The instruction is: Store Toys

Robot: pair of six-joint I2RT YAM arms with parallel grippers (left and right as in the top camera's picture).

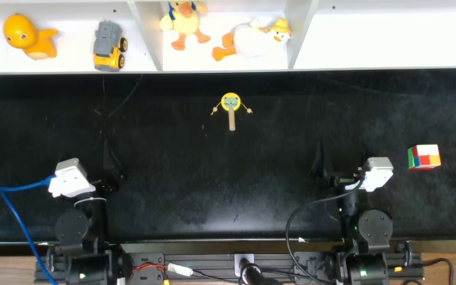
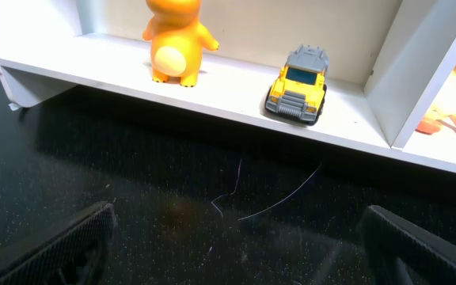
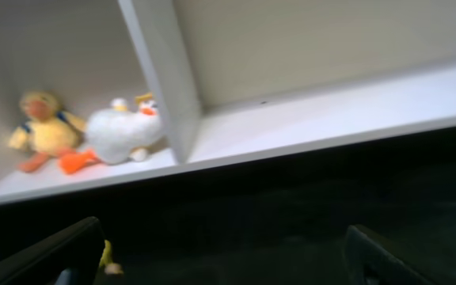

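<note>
A small rattle drum (image 1: 230,107) with a wooden handle lies on the black mat, centre back. A multicoloured cube (image 1: 423,157) sits at the mat's right side. On the white shelf (image 1: 370,49) are an orange duck (image 1: 28,37) (image 2: 176,39), a yellow truck (image 1: 109,45) (image 2: 297,85), a yellow plush duck (image 1: 184,22) (image 3: 44,127) and a white plush duck (image 1: 252,39) (image 3: 121,134). My left gripper (image 1: 111,170) (image 2: 236,253) hangs open over bare mat at the front left. My right gripper (image 1: 327,168) (image 3: 220,261) is open and holds nothing at the front right, left of the cube.
The shelf runs along the back edge, split by white dividers (image 1: 150,32); its right compartment has a bare floor (image 3: 331,119). A blue cable (image 1: 14,210) loops beside the left arm's base. Black mat (image 1: 228,190) lies between the arms.
</note>
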